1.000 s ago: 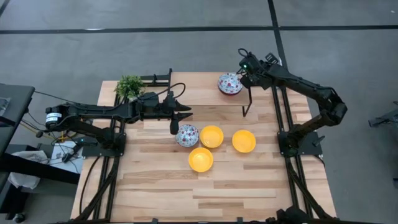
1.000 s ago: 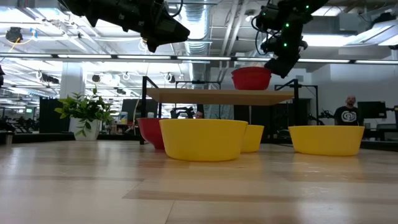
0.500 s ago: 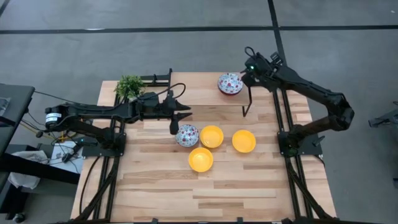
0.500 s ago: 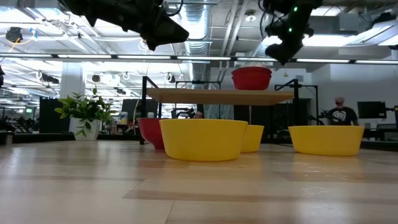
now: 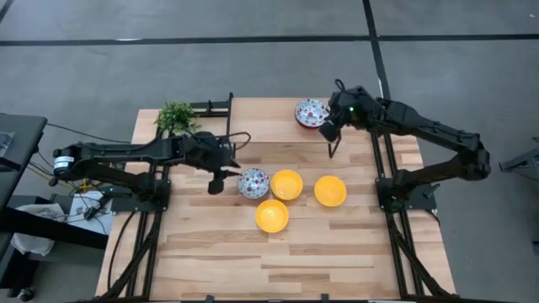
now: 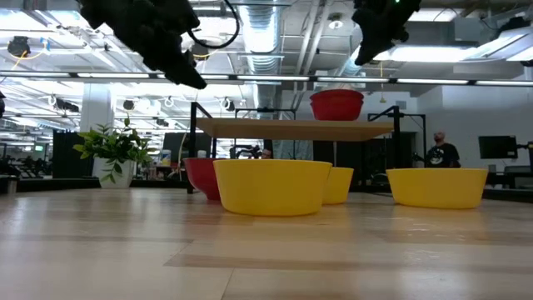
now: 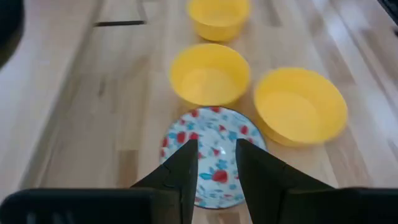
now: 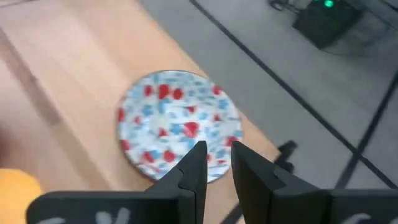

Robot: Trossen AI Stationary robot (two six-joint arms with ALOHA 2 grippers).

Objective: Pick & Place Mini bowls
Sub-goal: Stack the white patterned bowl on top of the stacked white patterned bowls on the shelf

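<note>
Table (image 5: 210, 252), high view. Four bowls near ctr: speckled bowl (image 5: 253, 183) (image 7: 212, 155) at 9 o'clock of the cluster, touching or just beside yellow bowl (image 5: 286, 184) (image 7: 210, 73); 2nd yellow (image 5: 272, 215) (image 7: 300, 106) at 6 o'clock of that one; 3rd yellow (image 5: 330, 191) (image 7: 217, 17) off at 3 o'clock, a little apart. Another speckled bowl (image 5: 312, 112) (image 8: 178, 124) up on raised shelf (image 5: 269, 122) (image 6: 291, 127) at 12 o'clock end of table (red underside seen from low view, (image 6: 336, 105)).

L gripper (image 5: 216, 183) (image 7: 216, 163) hovering at 9 o'clock of the ctr speckled bowl, above the table, pointed at it; fingers narrow, a slim gap, nothing between them. Not touching bowl as far as can be told.

R gripper (image 5: 328, 135) (image 8: 214, 163) near 4 o'clock of the shelf bowl, aimed at it; fingers narrow too, small gap, empty. In the air per low view (image 6: 366, 52), clear of the bowl.

Plant (image 5: 175, 116) (image 6: 115, 148) at far L corner, approx 10 o'clock. Person (image 6: 436, 152) in room behind.
</note>
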